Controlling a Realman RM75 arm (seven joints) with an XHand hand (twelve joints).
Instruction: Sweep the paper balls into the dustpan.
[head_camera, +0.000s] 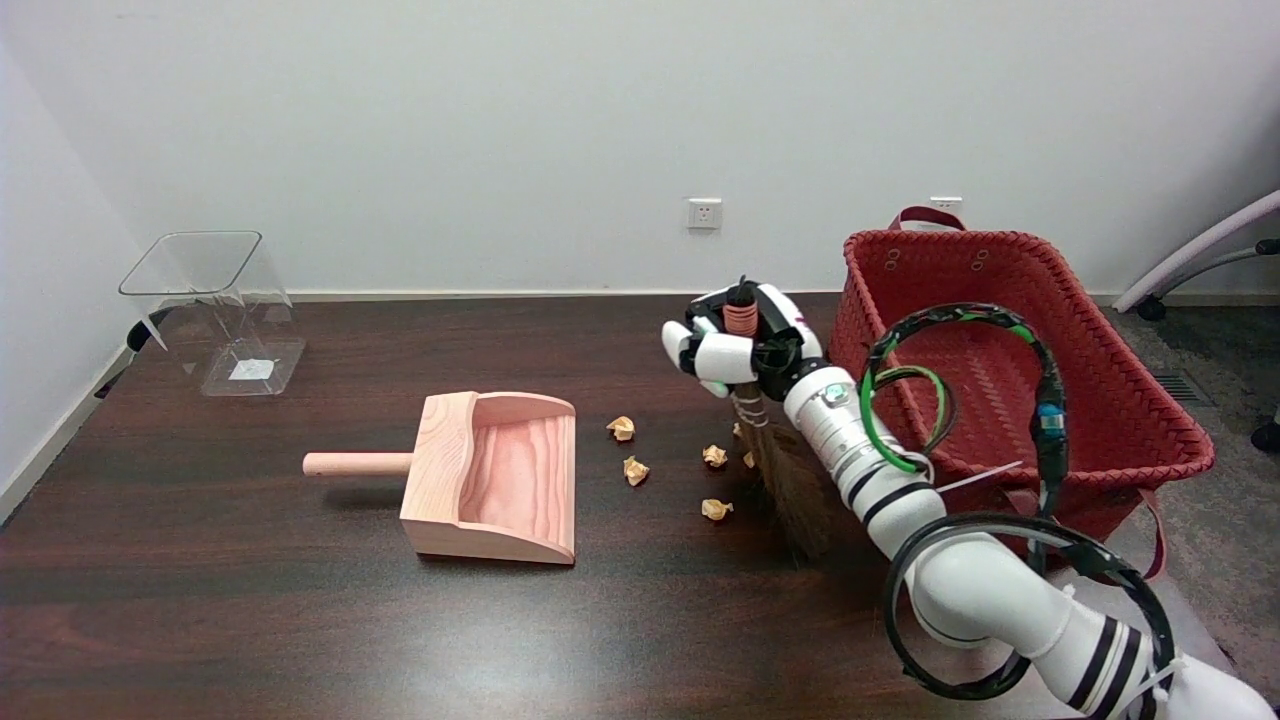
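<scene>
White wall behind, dark wood table in front. Off the right edge, a red basket; at far left, a clear bin. Mid-table, a wooden dustpan, flat, handle pointing left, open mouth facing right. Just right of it, the broom, upright, bristles down on the table, gripped at the top of its handle by the right hand, fingers wrapped closed around the banded neck. Between bristles and dustpan mouth, scattered paper balls, apart from one another, with more scraps tucked against the bristles, partly hidden.

Likely feather-light, those balls: crumpled, springy, apt to skitter or roll wide under a quick stroke. Bristles probably soft and splaying, so best kept low with slow, even pressure. Dustpan unheld and apparently light; could slide left if shoved. Hold on the handle top looks secure; no regrip seemingly needed.
</scene>
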